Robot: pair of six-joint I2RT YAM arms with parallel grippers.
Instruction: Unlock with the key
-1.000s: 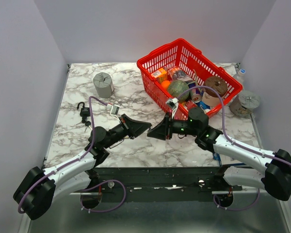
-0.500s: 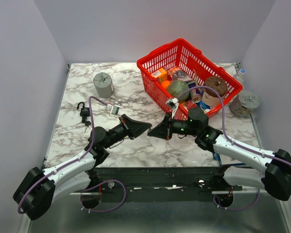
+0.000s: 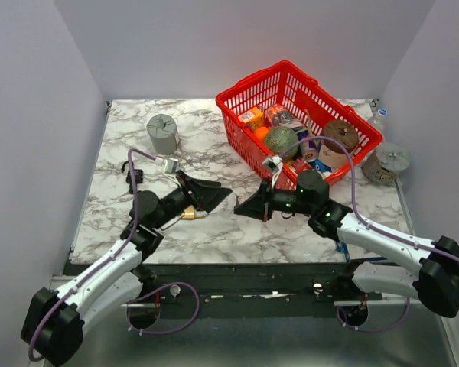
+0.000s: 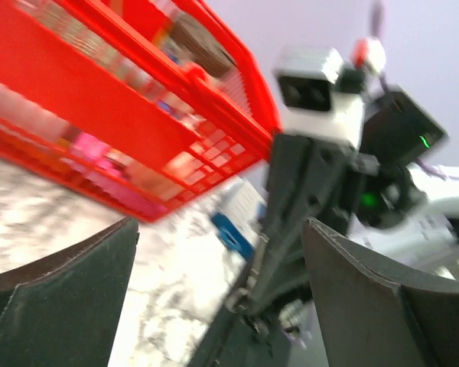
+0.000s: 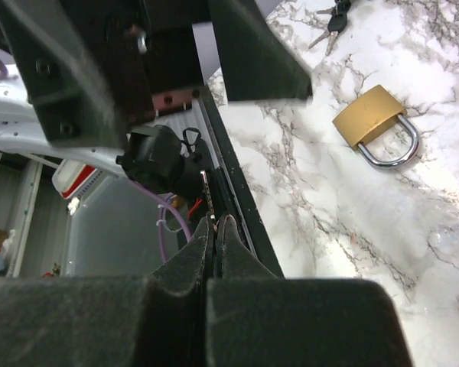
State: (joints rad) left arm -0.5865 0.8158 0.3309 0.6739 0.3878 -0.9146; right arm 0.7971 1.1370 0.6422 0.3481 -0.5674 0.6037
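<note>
My right gripper [image 5: 216, 222] is shut on the key [image 5: 206, 196]. Only the thin silver blade pokes out past the fingertips; its head is hidden between the pads. In the top view the right gripper [image 3: 242, 208] hovers over the table's front middle, pointing left. My left gripper [image 3: 219, 193] faces it with jaws wide open and nothing between them. A brass padlock [image 5: 371, 122] lies flat on the marble with its shackle closed, under the left wrist [image 3: 190, 215]. In the blurred left wrist view, the left fingers [image 4: 61, 294] frame the right gripper [image 4: 287, 229].
A black padlock [image 3: 134, 177] with spare keys [image 5: 333, 17] lies at the left. A red basket [image 3: 241, 98] full of items stands at the back right, with a grey cylinder [image 3: 163, 133] at the back left and a jar [image 3: 386, 162] at the right edge.
My left gripper has opened and drawn back to the left, and the brass padlock now lies on the table. The right gripper has stayed about where it was, but has closed from partly open.
</note>
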